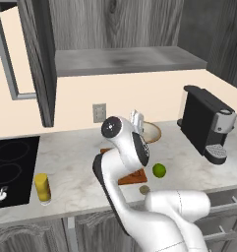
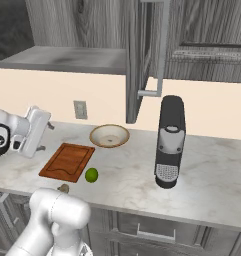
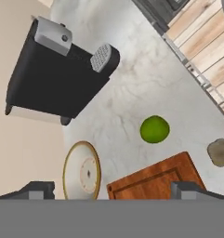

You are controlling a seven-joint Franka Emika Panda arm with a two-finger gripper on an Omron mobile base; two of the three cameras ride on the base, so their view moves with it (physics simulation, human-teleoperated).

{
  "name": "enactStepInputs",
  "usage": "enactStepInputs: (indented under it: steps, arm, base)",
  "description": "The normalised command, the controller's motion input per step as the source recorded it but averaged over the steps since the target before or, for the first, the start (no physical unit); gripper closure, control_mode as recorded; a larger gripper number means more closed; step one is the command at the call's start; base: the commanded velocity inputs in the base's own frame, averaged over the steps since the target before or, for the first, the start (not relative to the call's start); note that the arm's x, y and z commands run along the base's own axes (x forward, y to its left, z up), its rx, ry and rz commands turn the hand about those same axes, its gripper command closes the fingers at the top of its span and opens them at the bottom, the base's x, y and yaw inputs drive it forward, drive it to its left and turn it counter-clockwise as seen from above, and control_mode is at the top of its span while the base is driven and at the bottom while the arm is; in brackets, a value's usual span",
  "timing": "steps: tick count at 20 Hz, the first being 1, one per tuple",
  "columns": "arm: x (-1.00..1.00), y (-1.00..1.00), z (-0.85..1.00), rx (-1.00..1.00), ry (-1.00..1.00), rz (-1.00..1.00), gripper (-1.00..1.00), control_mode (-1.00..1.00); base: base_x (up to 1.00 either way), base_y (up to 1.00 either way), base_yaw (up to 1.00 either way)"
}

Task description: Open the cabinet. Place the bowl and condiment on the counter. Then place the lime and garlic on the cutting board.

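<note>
My fingers (image 3: 36, 189) stand spread and empty above the cutting board (image 3: 155, 179) — bowl (image 3: 82, 171) between them, lime (image 3: 154, 129) and garlic (image 3: 220, 152) beyond on the counter (image 3: 132, 83).

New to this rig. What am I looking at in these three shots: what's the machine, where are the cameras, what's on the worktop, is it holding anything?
It is a rendered kitchen with a white robot arm on a drivable base. Two pictures come from cameras on the base, behind the arm to its left and right. The third comes from a camera on the hand, looking along the gripper, whose two dark fingertips sit wide apart with nothing between them.

The cabinet above already stands open. On the counter lie the bowl, the cutting board with nothing on it, the lime beside the board, and the garlic near the front edge. The yellow condiment stands by the black cooktop. A black coffee machine stands on the right.

So the bowl and condiment are out; lime and garlic are not yet on the board.
</note>
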Motion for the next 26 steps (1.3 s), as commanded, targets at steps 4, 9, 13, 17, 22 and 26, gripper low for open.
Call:
enactStepInputs:
  steps: [4, 9, 13, 17, 22, 26]
  arm:
    - [0.0, 0.08, 0.0, 0.29, 0.0, -0.22, -1.0, -1.0]
    - [0.0, 0.2, -0.01, 0.2, -0.1, -0.35, -1.0, -1.0]
    - [0.0, 0.15, 0.0, 0.13, -0.14, -0.45, -1.0, -1.0]
    - [0.0, 0.04, 0.0, 0.16, -0.13, -0.43, -1.0, -1.0]
    - [0.0, 0.01, 0.0, 0.17, -0.24, -0.41, -1.0, -1.0]
    - [0.0, 0.04, -0.1, 0.18, -0.38, -0.38, -1.0, -1.0]
  base:
    - [0.0, 0.0, 0.0]
    - [0.0, 0.0, 0.0]
    - [0.0, 0.0, 0.0]
    - [0.0, 0.0, 0.0]
    - [0.0, 0.0, 0.0]
    - [0.0, 0.0, 0.0]
